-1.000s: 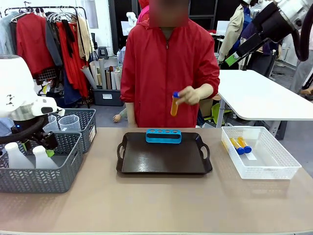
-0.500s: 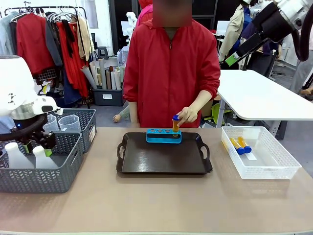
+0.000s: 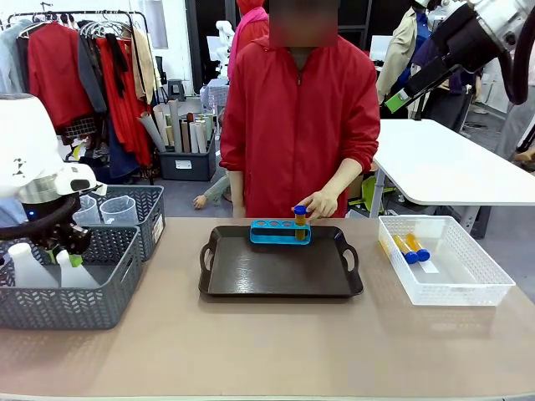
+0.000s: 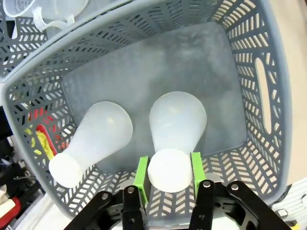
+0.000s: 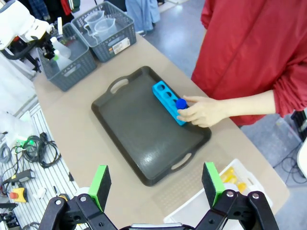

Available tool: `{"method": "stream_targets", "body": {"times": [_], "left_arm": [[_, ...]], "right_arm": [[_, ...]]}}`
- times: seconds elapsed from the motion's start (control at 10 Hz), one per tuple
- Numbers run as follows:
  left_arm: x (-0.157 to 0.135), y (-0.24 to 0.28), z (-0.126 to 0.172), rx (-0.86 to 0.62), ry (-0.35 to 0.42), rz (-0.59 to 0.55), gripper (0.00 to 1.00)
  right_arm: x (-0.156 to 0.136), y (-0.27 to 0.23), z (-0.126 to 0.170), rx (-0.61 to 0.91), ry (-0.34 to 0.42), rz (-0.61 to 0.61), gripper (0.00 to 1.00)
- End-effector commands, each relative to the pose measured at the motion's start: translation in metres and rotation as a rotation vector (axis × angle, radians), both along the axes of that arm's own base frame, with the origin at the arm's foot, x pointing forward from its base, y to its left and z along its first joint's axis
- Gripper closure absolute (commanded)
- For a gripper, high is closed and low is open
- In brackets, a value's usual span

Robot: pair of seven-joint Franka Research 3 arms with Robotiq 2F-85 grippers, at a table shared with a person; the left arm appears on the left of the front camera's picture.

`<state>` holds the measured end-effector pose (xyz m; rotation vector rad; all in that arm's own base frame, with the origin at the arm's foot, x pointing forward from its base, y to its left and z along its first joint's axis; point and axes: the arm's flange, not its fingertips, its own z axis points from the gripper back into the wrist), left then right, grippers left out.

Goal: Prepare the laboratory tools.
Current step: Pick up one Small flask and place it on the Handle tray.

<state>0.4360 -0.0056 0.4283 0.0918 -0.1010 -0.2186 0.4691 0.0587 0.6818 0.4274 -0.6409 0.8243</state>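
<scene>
My left gripper (image 4: 169,167) reaches into the front grey basket (image 4: 259,96), its green pads pressed on either side of the neck of a translucent white conical flask (image 4: 177,120). A second flask (image 4: 103,129) leans beside it. From the front, the left gripper (image 3: 68,249) hangs over both flasks (image 3: 25,266). The blue tube rack (image 3: 280,231) sits at the far edge of the black tray (image 3: 251,276). One orange tube with a blue cap (image 3: 300,221) stands in it, the person's hand (image 3: 318,203) on it. My right gripper (image 5: 156,179) is open, high above the table.
A white mesh bin (image 3: 468,288) at the right holds two more orange tubes (image 3: 410,247). Clear handled beakers (image 3: 117,209) stand in the rear grey basket (image 3: 155,213). The person in a red jacket stands across the table.
The person lowered the orange tube into the rack's right-hand hole. My left gripper's jaws narrowed around the flask's neck.
</scene>
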Motion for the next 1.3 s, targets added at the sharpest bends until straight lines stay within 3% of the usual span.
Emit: {"method": "stream_targets", "body": {"times": [0.0,0.3,0.7,1.2], "left_arm": [[-0.003,0.003,0.008,0.007,-0.011,0.019,1.0],[-0.017,0.003,0.067,0.01,-0.052,-0.072,1.0],[-0.035,0.004,0.202,0.033,-0.176,-0.222,1.0],[-0.037,-0.013,0.288,-0.031,-0.274,-0.369,1.0]], "right_arm": [[-0.001,0.0,0.0,0.01,0.0,0.0,0.0],[-0.001,0.0,0.0,0.01,0.0,0.0,0.0],[-0.001,0.0,0.0,0.01,0.0,0.0,0.0],[-0.001,0.0,0.0,0.01,0.0,0.0,0.0]]}}
